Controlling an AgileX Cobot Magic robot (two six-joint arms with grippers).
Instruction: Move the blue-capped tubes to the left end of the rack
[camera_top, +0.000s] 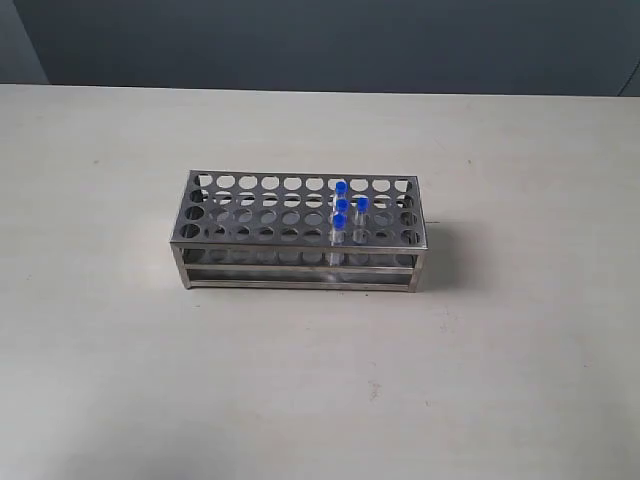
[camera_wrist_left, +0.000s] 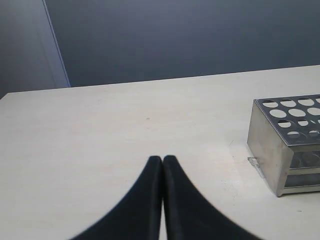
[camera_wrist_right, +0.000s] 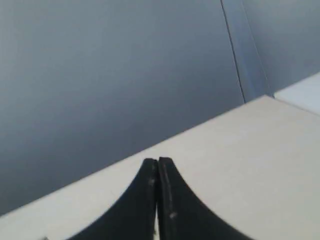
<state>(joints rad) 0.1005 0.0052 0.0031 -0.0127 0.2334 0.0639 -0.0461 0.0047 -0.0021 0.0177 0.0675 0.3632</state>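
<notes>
The shiny metal rack (camera_top: 250, 214) stands in the middle of the table in the exterior view. The blue-capped tubes (camera_top: 344, 206) stand upright in holes right of the rack's middle, close together; their blue caps rise just above the top plate. Neither arm appears in the exterior view. My left gripper (camera_wrist_left: 162, 159) is shut with nothing in it, hovering over bare table, with one end of the rack (camera_wrist_left: 272, 145) off to its side. My right gripper (camera_wrist_right: 158, 161) is shut and empty too, facing the table edge and the wall; no rack shows in its view.
The pale table (camera_top: 120, 380) spreads on all sides of the rack. A dark blue-grey wall (camera_top: 320, 40) runs behind its far edge. A vertical wall seam (camera_wrist_right: 245, 60) shows in the right wrist view.
</notes>
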